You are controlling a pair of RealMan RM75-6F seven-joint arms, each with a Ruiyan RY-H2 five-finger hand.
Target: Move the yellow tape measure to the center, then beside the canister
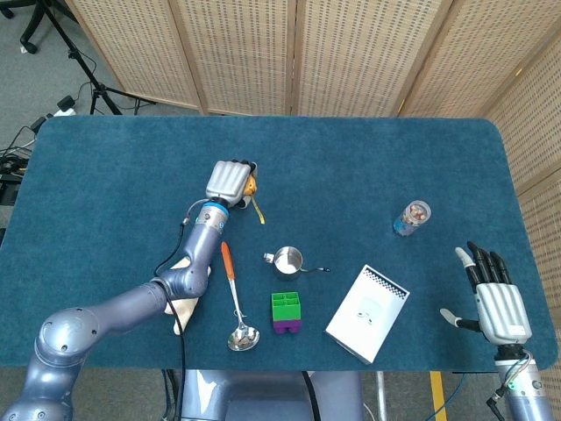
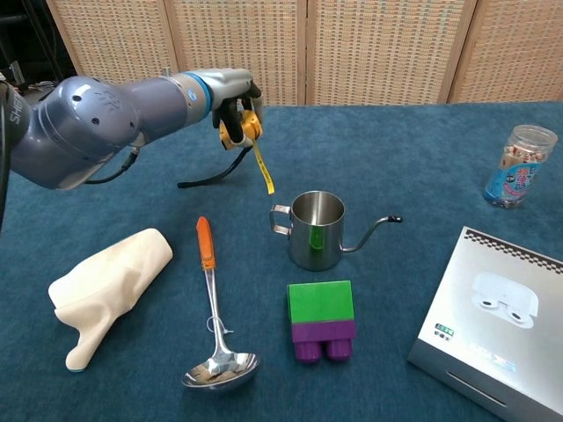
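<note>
at the left we see a cream cloth (image 2: 109, 288) lying on the blue table (image 1: 351, 158), and just right of it a ladle (image 2: 211, 308) with an orange handle. above them our left hand (image 1: 230, 180) grasps the yellow tape measure (image 2: 243, 126), held off the table behind the ladle and left of the steel pitcher (image 2: 315, 229); a short length of yellow blade and a black strap hang from it. in front of the pitcher sits a green and purple block (image 2: 323, 320). further right lies a white box (image 1: 368, 311), and behind it stands the canister (image 1: 412, 217), well apart from the tape measure. at the far right our right hand (image 1: 494, 296) holds nothing, fingers spread.
</note>
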